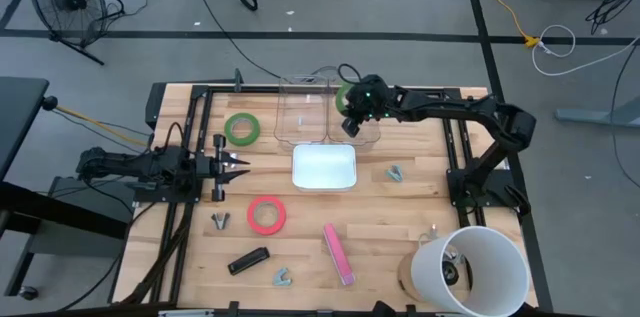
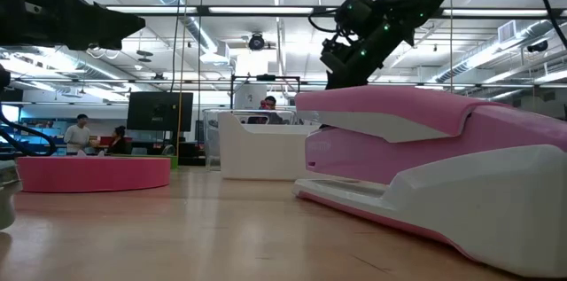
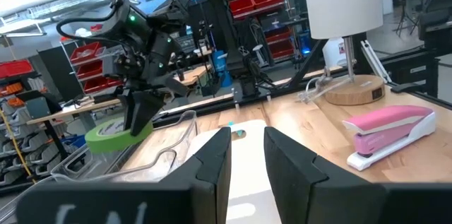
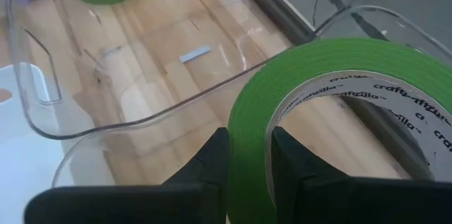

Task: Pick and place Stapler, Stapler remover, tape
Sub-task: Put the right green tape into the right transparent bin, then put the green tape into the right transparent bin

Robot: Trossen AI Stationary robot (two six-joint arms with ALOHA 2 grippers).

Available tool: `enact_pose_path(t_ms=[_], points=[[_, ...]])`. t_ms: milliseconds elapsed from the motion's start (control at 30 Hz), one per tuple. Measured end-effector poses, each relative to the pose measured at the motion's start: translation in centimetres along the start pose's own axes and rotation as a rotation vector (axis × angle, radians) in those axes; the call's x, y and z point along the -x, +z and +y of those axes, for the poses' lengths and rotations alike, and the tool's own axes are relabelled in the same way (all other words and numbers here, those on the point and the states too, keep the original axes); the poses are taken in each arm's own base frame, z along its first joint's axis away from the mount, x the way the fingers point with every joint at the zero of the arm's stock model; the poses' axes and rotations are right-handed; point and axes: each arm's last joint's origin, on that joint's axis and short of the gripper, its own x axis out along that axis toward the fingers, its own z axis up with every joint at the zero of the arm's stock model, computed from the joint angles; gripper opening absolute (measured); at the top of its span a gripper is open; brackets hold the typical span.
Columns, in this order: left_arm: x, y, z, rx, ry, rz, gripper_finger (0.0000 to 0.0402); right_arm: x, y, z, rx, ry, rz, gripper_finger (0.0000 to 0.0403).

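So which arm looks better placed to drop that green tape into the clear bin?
The right. Its gripper already pinches the green tape roll above the clear bin, while the left gripper waits open, away by the table's left side.

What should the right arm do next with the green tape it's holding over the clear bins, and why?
Probably lower a little and open the jaws. The right gripper pinches the wall of a green tape roll, held clear above the rim of a clear plastic bin, which looks empty beneath it. The left gripper waits by the other green roll.
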Motion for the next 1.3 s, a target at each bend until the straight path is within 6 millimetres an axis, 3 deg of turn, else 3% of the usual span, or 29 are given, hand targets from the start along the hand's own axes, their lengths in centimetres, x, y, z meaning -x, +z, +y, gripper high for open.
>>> enact_pose_path(t_ms=[300, 567, 700, 1167, 1300], points=[[0.0, 0.0, 0.0, 0.0, 0.0, 0.0, 0.0089, 0.0, 0.0, 0.0, -0.001, 0.007, -0.001, 0.0061], [0.0, 0.0, 0.0, 0.0, 0.0, 0.001, 0.0089, 0.1, 0.1, 0.0, -0.011, 0.005, -0.007, 0.0217], [0.0, 0.0, 0.0, 0.001, -0.001, 0.001, 0.0089, 0.1, 0.1, -0.1, -0.011, -0.039, -0.008, 0.0253], [-0.2, -0.6, -0.1, 0.282, 0.033, 0.076, 0.0089, 0.8, 1.2, 1.7, 0.019, 0.05, -0.111, 0.022], [-0.4, -0.8, 0.3, 0.229, 0.199, 0.165, 0.0089, 1.7, 1.6, 3.1, 0.042, 0.084, -0.144, 0.0212]])
